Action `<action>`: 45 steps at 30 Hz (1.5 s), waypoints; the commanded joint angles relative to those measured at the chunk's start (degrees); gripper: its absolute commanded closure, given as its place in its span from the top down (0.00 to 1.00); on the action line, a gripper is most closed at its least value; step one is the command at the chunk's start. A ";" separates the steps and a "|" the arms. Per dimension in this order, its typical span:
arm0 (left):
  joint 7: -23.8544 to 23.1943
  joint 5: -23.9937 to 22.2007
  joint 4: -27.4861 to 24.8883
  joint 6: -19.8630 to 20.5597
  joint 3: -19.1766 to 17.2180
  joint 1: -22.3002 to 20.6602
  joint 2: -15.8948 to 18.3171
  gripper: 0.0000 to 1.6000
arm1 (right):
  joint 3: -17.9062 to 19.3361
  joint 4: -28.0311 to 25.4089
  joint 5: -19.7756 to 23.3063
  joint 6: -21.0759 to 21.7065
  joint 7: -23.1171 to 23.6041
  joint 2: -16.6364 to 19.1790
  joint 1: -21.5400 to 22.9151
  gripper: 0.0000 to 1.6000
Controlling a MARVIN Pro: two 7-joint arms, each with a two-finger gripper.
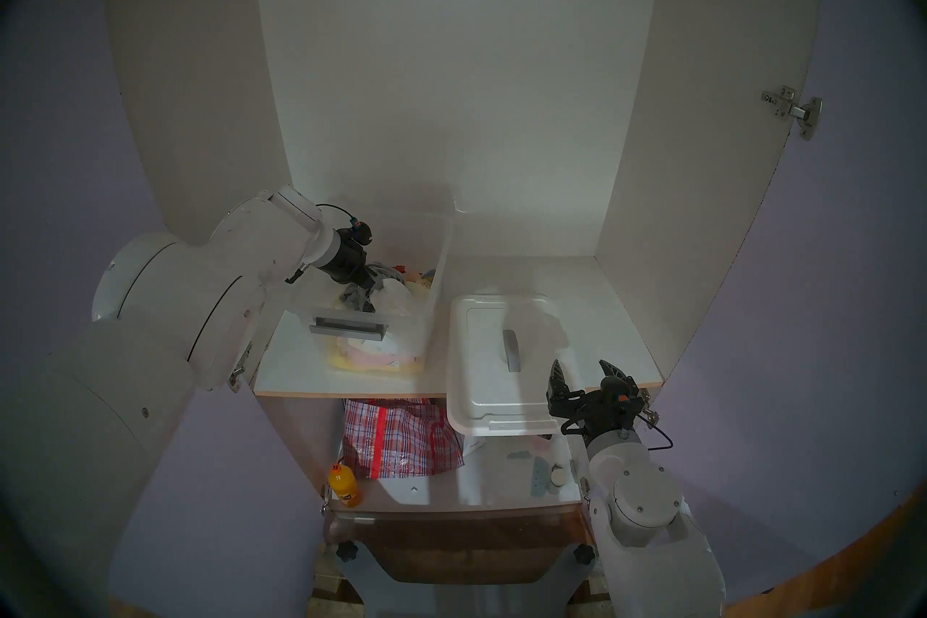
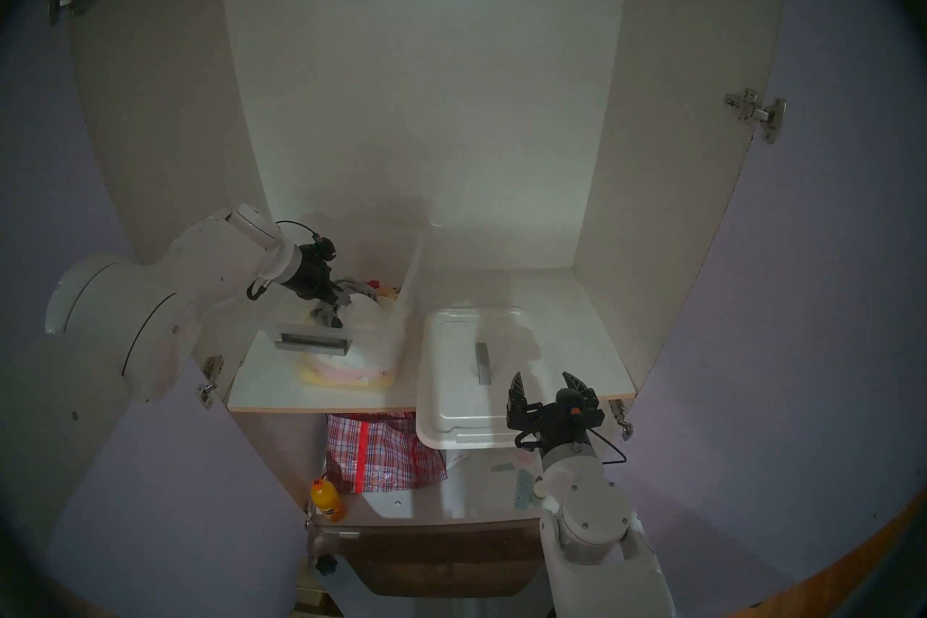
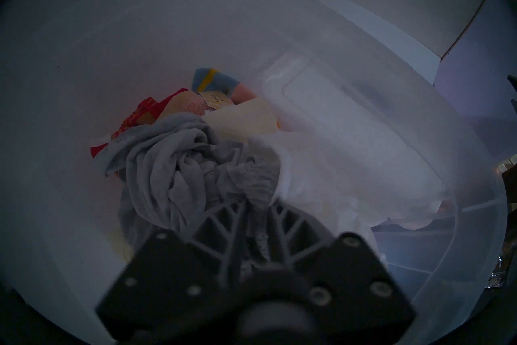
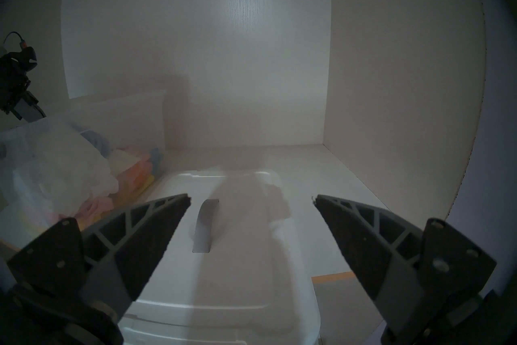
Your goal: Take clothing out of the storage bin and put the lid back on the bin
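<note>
A white cupboard is standing open, and its upper shelf is holding the task's things. The clothing, a thin, wrinkled white cloth, is lying inside the storage bin, at the top of the pile near the bin's front. The grey garment is sitting right against it. The left gripper is reaching down into the bin, and its fingers are pressing together. They seem to be pinching the grey garment, just where it is touching the white cloth, and not the white cloth itself. So the step in hand is looking like the taking-out step, and nothing is out of the bin yet. I think the next move is calling for care: the gripper may need to let go and pinch the white cloth instead, then lift slowly so the other clothes are not coming along. The bin is also holding red, yellow, pink and blue cloth, deeper down and toward its back. The lid is lying flat just to the right of the bin, with its grey handle facing up and its front end sticking out past the shelf edge. The right gripper is waiting wide open and empty over the lid's front right corner. Below the bin, on the lower shelf, a checked bag and an orange bottle are sitting.
</note>
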 commanded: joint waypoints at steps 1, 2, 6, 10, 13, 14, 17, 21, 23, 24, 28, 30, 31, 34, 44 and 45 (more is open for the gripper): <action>2.44 0.45 -1.76 -0.72 0.20 -2.89 -0.07 0.55 | -0.12 -1.53 -0.07 -0.29 0.00 -0.04 0.46 1.00; 3.02 0.59 -1.82 -0.71 0.30 -3.06 -0.04 0.44 | -0.12 -1.53 -0.07 -0.29 0.00 -0.04 0.46 1.00; 5.81 1.36 -2.41 -1.25 0.79 -3.75 0.04 0.29 | -0.11 -1.52 -0.07 -0.30 0.00 -0.04 0.46 1.00; 7.16 2.06 -2.69 -1.70 1.28 -4.12 0.02 0.25 | -0.12 -1.54 -0.07 -0.29 0.00 -0.04 0.45 1.00; 8.09 2.48 -2.83 -2.11 1.57 -4.38 -0.07 0.00 | -0.12 -1.56 -0.07 -0.28 0.00 -0.04 0.44 1.00; 8.34 2.31 -2.83 -2.24 1.32 -4.45 -0.11 0.00 | -0.12 -1.57 -0.07 -0.28 0.00 -0.04 0.44 1.00; 8.85 2.33 -2.80 -2.77 1.22 -4.51 -0.21 0.00 | -0.12 -1.59 -0.08 -0.27 0.00 -0.04 0.43 1.00; 10.45 2.91 -2.94 -3.23 1.49 -4.70 -0.29 0.00 | -0.12 -1.60 -0.08 -0.26 0.00 -0.04 0.42 1.00; 11.70 3.73 -3.22 -3.38 2.11 -5.10 -0.18 0.00 | -0.12 -1.58 -0.07 -0.27 0.00 -0.04 0.43 1.00; 12.08 4.03 -3.32 -3.44 2.37 -5.32 -0.11 0.00 | -0.12 -1.56 -0.07 -0.28 0.00 -0.04 0.44 1.00; 15.46 5.35 -4.37 -4.11 3.62 -6.36 0.20 0.00 | -0.11 -1.51 -0.07 -0.30 0.01 -0.04 0.47 1.00; 16.16 5.25 -4.71 -4.36 3.79 -6.89 0.26 0.00 | -0.11 -1.50 -0.06 -0.30 0.01 -0.04 0.47 1.00; 16.59 5.64 -4.81 -4.42 4.22 -7.01 0.23 0.00 | -0.11 -1.53 -0.07 -0.29 0.00 -0.04 0.46 1.00; 16.10 5.78 -4.88 -4.24 4.53 -7.32 0.10 0.18 | -0.12 -1.58 -0.07 -0.27 0.00 -0.04 0.43 1.00; 13.12 5.36 -7.58 -3.37 4.20 -8.38 -1.04 0.00 | -0.11 -1.45 -0.06 -0.31 0.01 -0.05 0.49 1.00; 12.83 5.12 -7.85 -3.27 3.95 -8.51 -1.00 0.00 | -0.11 -1.42 -0.06 -0.32 0.01 -0.05 0.51 1.00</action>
